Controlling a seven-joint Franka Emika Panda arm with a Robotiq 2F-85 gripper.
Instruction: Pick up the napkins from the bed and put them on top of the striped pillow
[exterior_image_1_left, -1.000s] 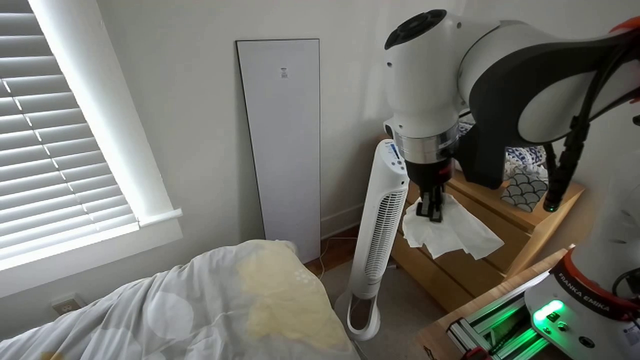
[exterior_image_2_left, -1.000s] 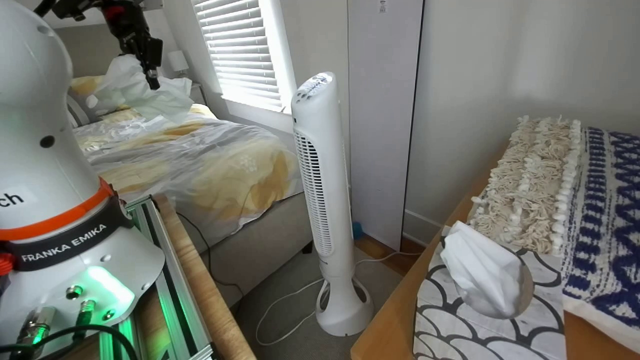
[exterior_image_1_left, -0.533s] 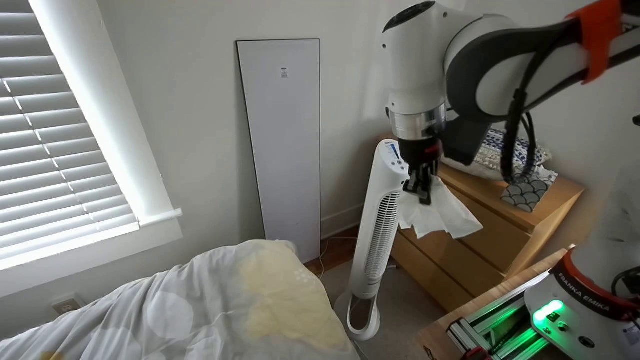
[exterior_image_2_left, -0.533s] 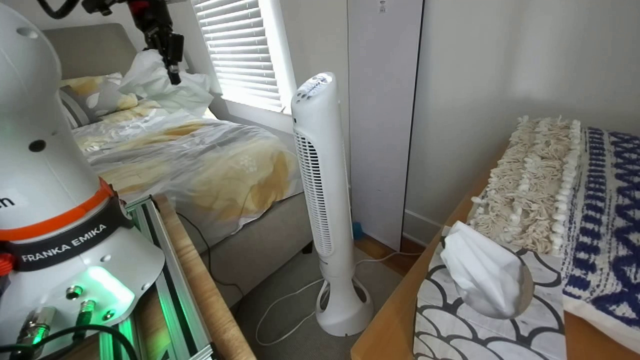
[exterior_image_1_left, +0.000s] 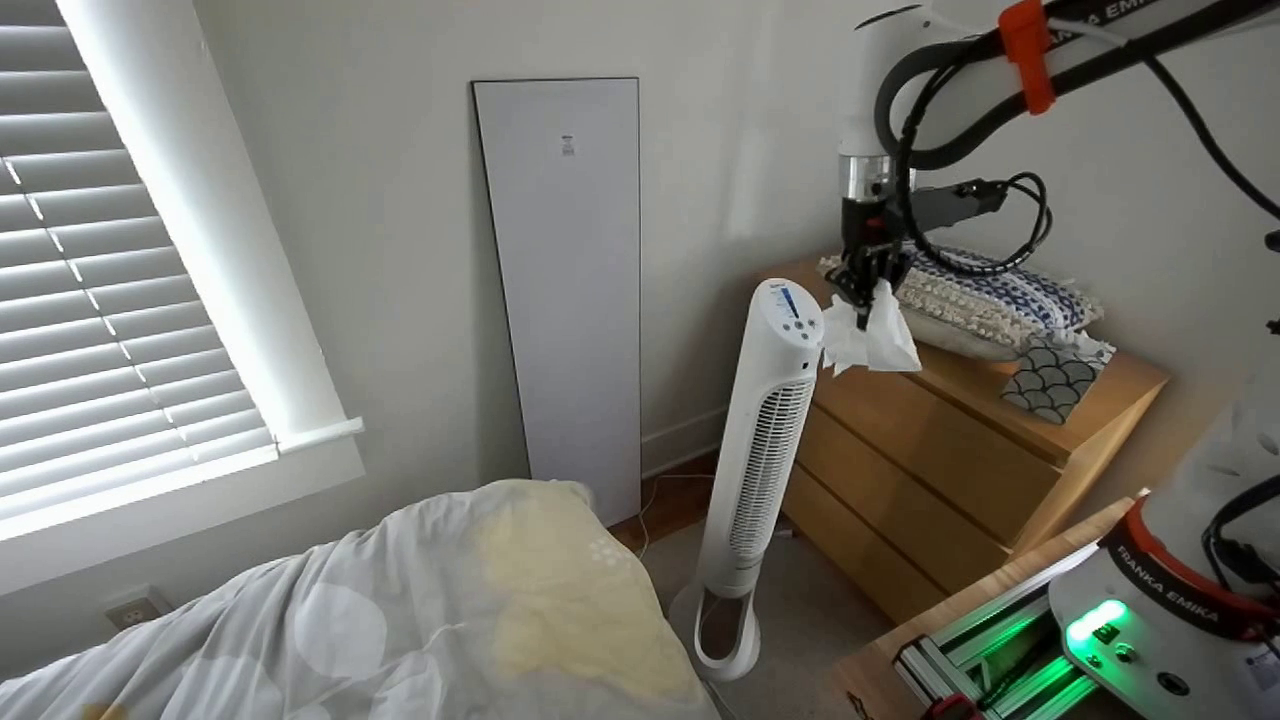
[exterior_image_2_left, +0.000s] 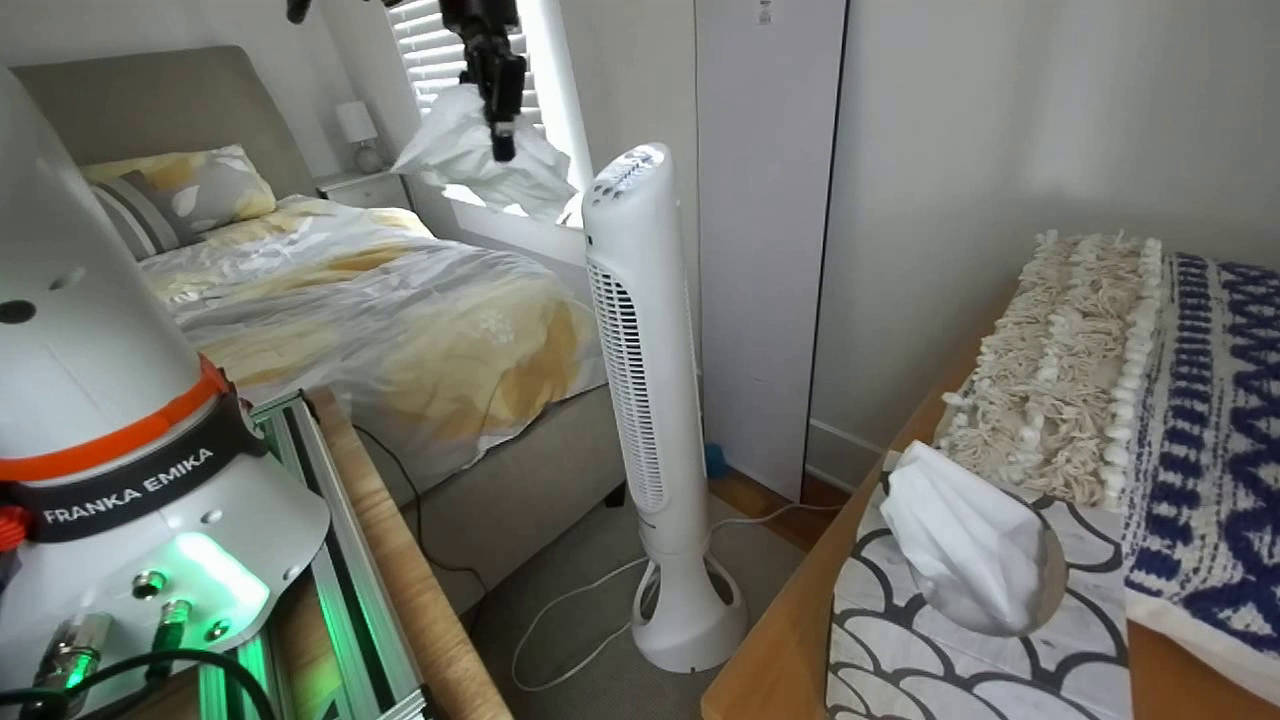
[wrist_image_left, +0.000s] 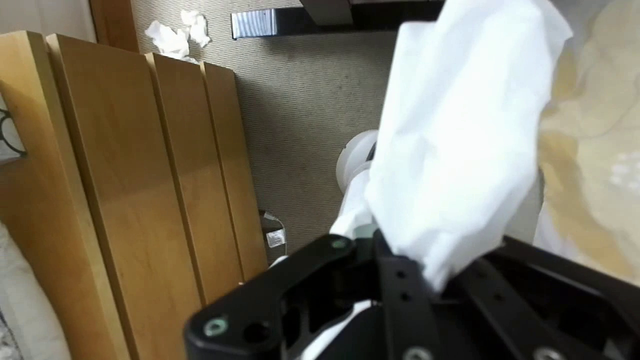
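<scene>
White napkins (exterior_image_1_left: 878, 342) in the gripper (exterior_image_1_left: 863, 312), patterned box (exterior_image_1_left: 1050, 382) with protruding tissue (exterior_image_2_left: 965, 545).

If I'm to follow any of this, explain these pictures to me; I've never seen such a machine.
The machine is a white robot arm ending in a black gripper, its hand. Both exterior views are taken from spots away from the arm; the wrist view is taken from the arm's end, just behind the gripper, looking down past it. The gripper is shut on limp white napkins; in the wrist view the dresser shows on the left and the bed on the right. On the dresser sit a blue-and-white fringed pillow and a scallop-patterned box with white tissue poking out.
</scene>
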